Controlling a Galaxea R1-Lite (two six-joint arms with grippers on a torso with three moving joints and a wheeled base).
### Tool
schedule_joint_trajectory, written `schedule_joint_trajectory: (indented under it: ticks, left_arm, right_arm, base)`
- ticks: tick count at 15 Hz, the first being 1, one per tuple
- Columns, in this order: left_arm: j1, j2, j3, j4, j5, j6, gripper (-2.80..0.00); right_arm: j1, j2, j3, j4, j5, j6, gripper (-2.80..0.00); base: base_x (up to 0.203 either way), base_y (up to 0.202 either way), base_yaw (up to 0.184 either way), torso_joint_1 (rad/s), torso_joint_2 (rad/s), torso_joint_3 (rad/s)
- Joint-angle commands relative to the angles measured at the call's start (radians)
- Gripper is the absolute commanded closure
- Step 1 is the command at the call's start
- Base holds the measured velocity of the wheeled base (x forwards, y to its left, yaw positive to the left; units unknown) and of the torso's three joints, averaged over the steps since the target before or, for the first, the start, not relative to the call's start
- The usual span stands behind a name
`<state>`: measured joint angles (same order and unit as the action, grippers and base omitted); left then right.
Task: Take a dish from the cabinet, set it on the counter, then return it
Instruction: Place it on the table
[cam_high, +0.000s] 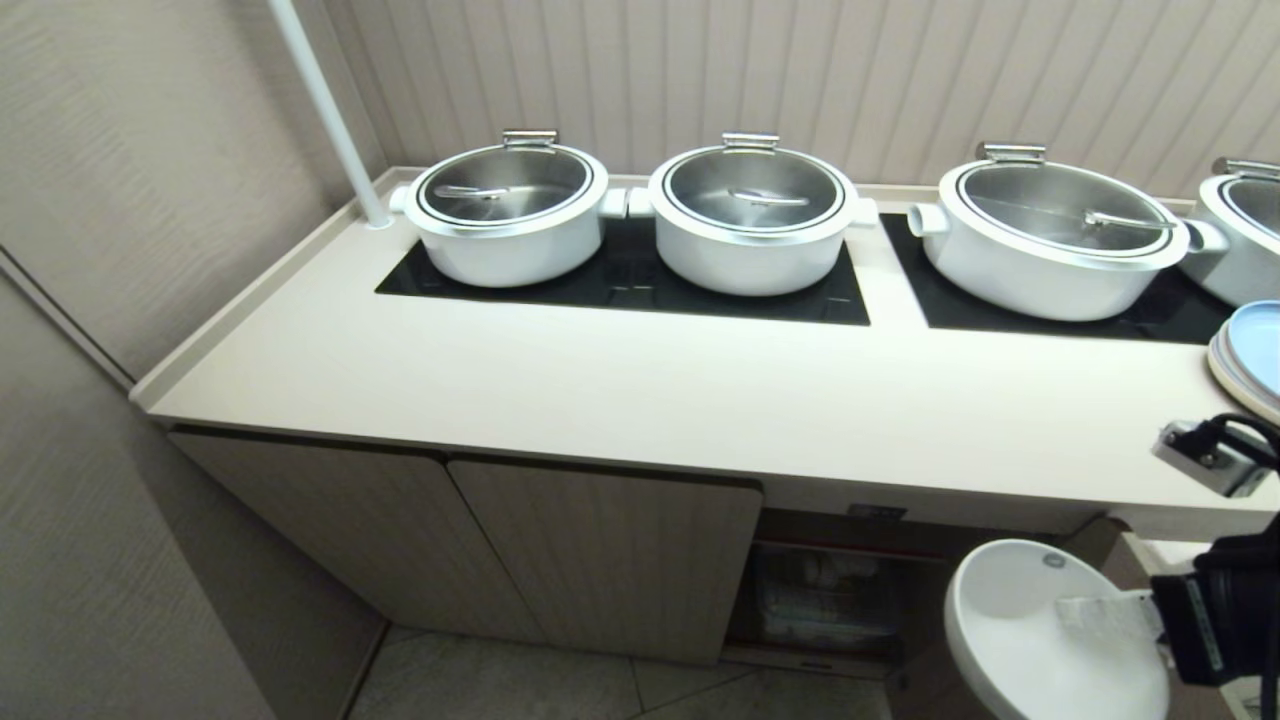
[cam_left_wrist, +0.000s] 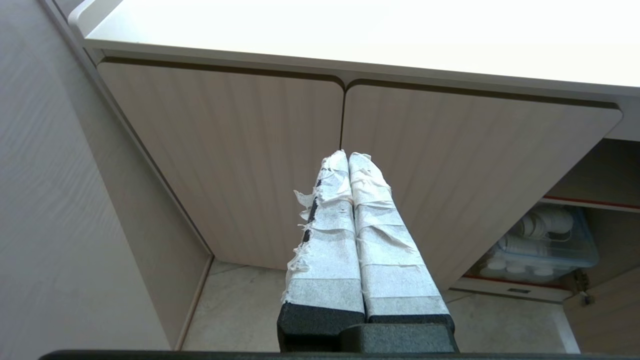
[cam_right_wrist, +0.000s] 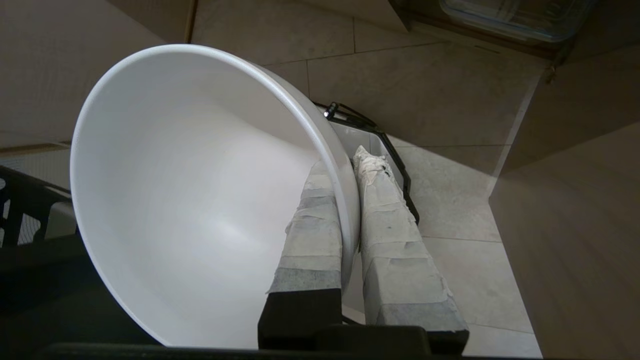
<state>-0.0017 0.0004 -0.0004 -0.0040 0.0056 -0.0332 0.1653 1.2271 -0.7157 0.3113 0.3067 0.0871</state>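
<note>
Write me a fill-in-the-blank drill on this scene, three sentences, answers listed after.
1. The right gripper is clamped on the rim of a white ____.
2. Each pot on the counter wears a steel ____.
3. The left gripper faces two cabinet doors that are ____.

Answers: bowl; lid; closed

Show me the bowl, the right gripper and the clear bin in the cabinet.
bowl (cam_right_wrist: 190, 200), right wrist view, inner wall.
right gripper (cam_right_wrist: 350, 170), right wrist view, between the fingertips at the rim.
clear bin (cam_left_wrist: 580, 250), left wrist view, front wall.
</note>
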Motion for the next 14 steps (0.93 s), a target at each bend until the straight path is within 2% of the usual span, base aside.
schedule_joint_trajectory:
  ticks: [1, 6, 14]
  left_arm:
    - [0.000, 0.000, -0.001, -0.001, 0.000, -0.001, 0.00]
    - [0.000, 0.000, -0.001, -0.001, 0.001, -0.001, 0.00]
    - [0.000, 0.000, 0.000, -0.001, 0.001, -0.001, 0.00]
  right_arm:
    - [0.000, 0.099, -0.061, 0.001, 0.002, 0.019, 0.00]
    - [0.000, 0.207, -0.154, 0.006, 0.000, 0.029, 0.00]
    - [-0.020, 0.456, -0.387, -0.002, -0.079, 0.069, 0.00]
  base:
    - [0.000, 0.000, 0.000, 0.000, 0.00, 0.000]
    - [0.000, 0.000, 0.000, 0.000, 0.00, 0.000]
    - [0.000, 0.000, 0.000, 0.000, 0.00, 0.000]
